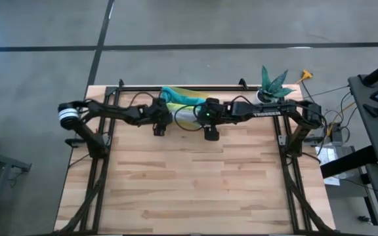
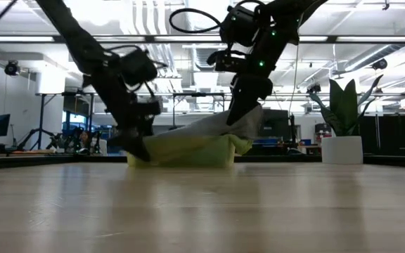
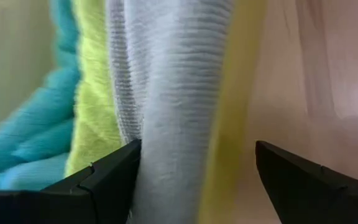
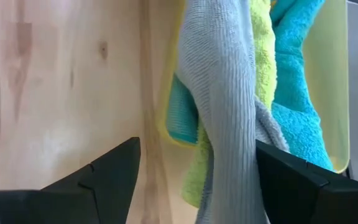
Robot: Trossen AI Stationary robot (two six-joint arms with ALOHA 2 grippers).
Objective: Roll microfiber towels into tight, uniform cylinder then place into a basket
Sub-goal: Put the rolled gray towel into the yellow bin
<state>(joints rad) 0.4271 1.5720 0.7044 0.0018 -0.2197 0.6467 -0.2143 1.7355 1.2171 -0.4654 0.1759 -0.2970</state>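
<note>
We see the basket [image 4: 337, 93] at the counter's [image 1: 195, 183] far edge holding teal, lime and grey towels [image 4: 225, 93]; the grey one drapes between our wide, empty left hand [image 3: 194, 180] and right hand [image 4: 197, 180].

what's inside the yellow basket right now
The yellow basket holds a grey towel draped over its rim, plus lime green and teal towels. Anything beneath them is covered.

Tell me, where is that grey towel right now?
The grey towel is draped over the yellow basket's rim at the table's far edge, beside the lime towel, between both open grippers.
</note>
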